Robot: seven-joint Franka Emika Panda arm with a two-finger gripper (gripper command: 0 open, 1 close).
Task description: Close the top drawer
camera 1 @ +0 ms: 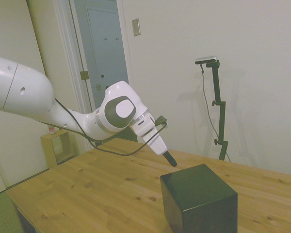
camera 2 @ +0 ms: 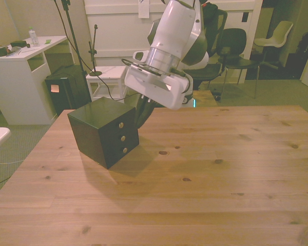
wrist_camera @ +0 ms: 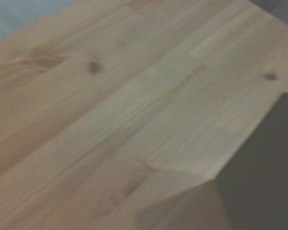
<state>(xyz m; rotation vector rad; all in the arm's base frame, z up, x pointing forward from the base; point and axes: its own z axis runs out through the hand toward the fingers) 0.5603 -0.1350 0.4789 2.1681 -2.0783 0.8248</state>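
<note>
A small glossy black cabinet [camera 2: 95,125] stands on the wooden table [camera 2: 205,174] toward the front view's left, one corner turned to the camera. Its front carries three brass knobs in a column. The top drawer [camera 2: 114,122] is the uppermost one, and its face lies level with the two below. In the side view the cabinet [camera 1: 199,196] shows only plain sides, with the drawer fronts hidden. My gripper [camera 1: 171,160] hangs just above and beside the cabinet's upper back edge, its dark fingers together and empty. In the wrist view the cabinet [wrist_camera: 266,172] is a dark blur.
Bare tabletop stretches across the front view's middle and right. Off the table are a white desk [camera 2: 20,77], a black bin [camera 2: 66,89], a white stool [camera 2: 110,77] and dark chairs [camera 2: 236,46]. In the side view a small wooden shelf [camera 1: 58,147] stands by a door.
</note>
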